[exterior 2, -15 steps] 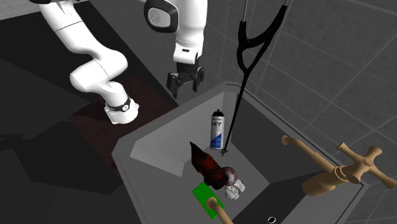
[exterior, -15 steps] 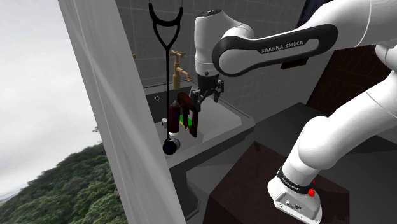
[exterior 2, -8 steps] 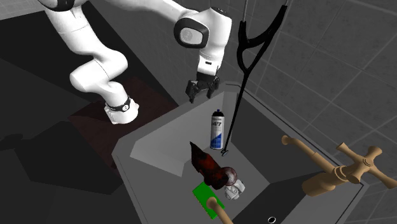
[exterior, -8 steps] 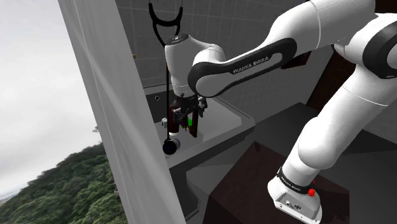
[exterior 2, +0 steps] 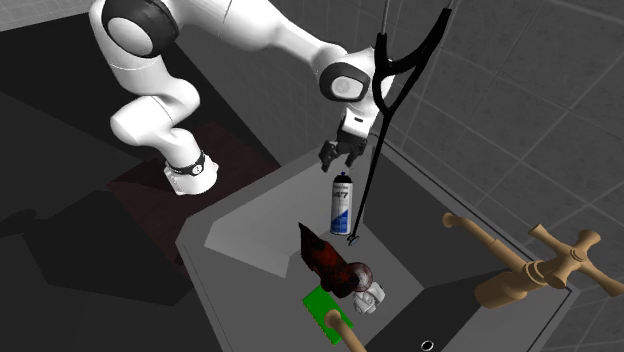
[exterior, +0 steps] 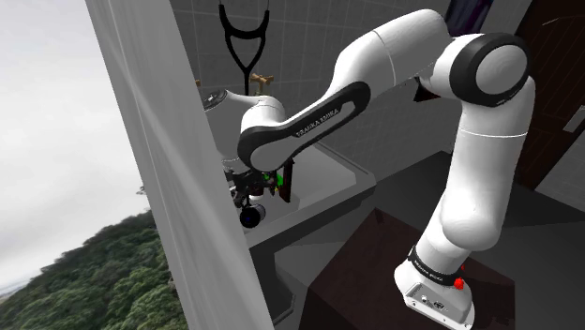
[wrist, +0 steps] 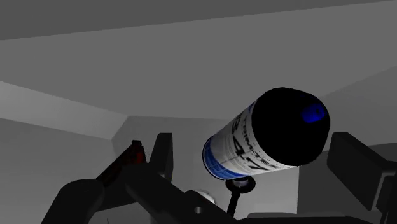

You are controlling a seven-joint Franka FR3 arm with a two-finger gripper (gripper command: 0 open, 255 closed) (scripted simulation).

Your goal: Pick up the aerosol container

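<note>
The aerosol container (exterior 2: pixel 342 205) is a white can with blue print and a black cap. It stands upright at the back of the grey sink (exterior 2: pixel 235 228). My black gripper (exterior 2: pixel 338 158) hangs just above its cap, open. Seen from the wrist, the can (wrist: pixel 254 149) shows its black cap and blue nozzle (wrist: pixel 314 113). It sits between my two fingers (wrist: pixel 163 151), which stand well apart on either side and do not touch it. In the shoulder view the gripper (exterior: pixel 247 186) is low over the sink, at the edge of a grey panel.
A black stethoscope (exterior 2: pixel 381 95) hangs down right beside the can. In the sink also lie a dark red bottle (exterior 2: pixel 328 265) and a green sponge (exterior 2: pixel 321 304). A brass tap (exterior 2: pixel 530 272) juts over the far end. A tall grey panel (exterior: pixel 159 169) stands at the shoulder view's left.
The arm has swung over the sink and lowered, moving toward the shoulder view's left. The gripper went from beside the sink's rim to just above the can, still open.
</note>
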